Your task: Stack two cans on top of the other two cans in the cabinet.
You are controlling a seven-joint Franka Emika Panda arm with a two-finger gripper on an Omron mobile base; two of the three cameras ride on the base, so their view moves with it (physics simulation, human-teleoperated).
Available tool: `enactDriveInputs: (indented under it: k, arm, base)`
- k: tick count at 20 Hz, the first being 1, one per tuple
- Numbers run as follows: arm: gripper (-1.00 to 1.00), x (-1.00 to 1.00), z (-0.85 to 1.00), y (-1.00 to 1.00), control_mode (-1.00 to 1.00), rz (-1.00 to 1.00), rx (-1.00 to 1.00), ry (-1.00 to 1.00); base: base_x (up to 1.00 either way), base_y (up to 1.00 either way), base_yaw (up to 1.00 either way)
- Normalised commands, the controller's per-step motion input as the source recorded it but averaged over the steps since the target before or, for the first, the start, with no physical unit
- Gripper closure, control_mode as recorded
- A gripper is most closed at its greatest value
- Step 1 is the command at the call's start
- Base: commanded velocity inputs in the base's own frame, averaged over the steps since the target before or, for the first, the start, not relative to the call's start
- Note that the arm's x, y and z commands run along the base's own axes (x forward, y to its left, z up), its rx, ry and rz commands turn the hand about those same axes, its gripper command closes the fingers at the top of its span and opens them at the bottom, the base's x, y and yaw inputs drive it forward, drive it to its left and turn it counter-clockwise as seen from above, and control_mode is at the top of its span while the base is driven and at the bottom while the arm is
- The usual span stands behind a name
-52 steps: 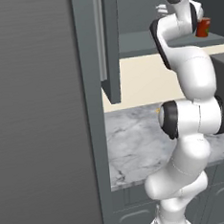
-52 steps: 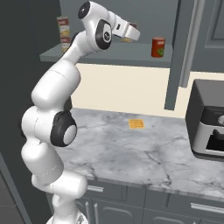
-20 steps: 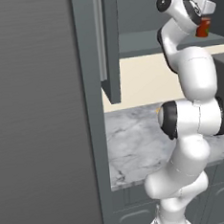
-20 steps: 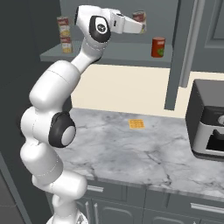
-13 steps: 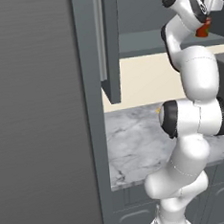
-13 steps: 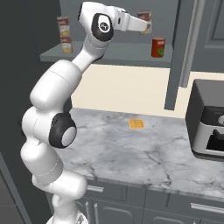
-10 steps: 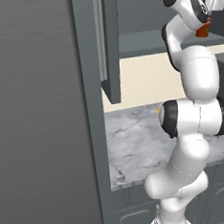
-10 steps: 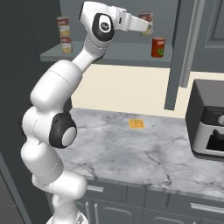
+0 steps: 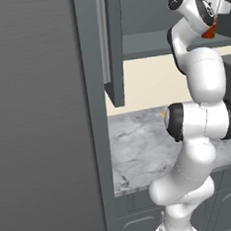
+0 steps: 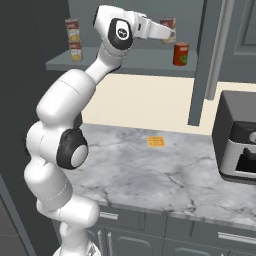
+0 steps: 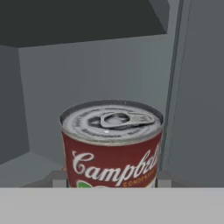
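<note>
My gripper [image 10: 168, 33] is shut on a can [image 10: 169, 24] with a red-and-white label and holds it up inside the cabinet, above the shelf [image 10: 125, 62]. In the hand view this can [image 11: 111, 144] stands upright between the fingertips [image 11: 59, 177], metal pull-tab lid on top. A plain red-orange can [image 10: 180, 54] stands on the shelf just below and to the right of the held one. At the shelf's left end one labelled can [image 10: 73, 28] sits on top of another can [image 10: 76, 50]. The narrow cabinet door [image 10: 207, 60] hangs open at the right.
Below the cabinet runs a marble counter [image 10: 150, 170] with a small orange square [image 10: 156, 141] on it and a dark appliance [image 10: 237, 145] at its right end. A tall grey panel [image 9: 38, 119] stands to the left of the arm.
The hand has carried the labelled can to the right along the shelf and slightly higher, closer to the red-orange can. The jaws have stayed shut on it.
</note>
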Motion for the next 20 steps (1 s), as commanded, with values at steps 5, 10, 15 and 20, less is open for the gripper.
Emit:
enactDriveInputs:
  k: [5,10,15,20]
  arm:
    - [1.0,0.01,0.0,-0.24,-1.0,0.0,0.0,0.03]
    - [1.0,0.03,-0.04,-0.14,-1.0,-0.01,0.0,0.11]
    - [1.0,0.21,-0.07,0.0,-1.0,0.0,0.02,0.03]
    - [1.0,0.1,0.0,0.0,-1.0,0.0,0.02,0.0]
  base:
    - [0.0,0.0,0.0]
    - [0.0,0.0,0.0]
    - [0.0,0.0,0.0]
    - [0.0,0.0,0.0]
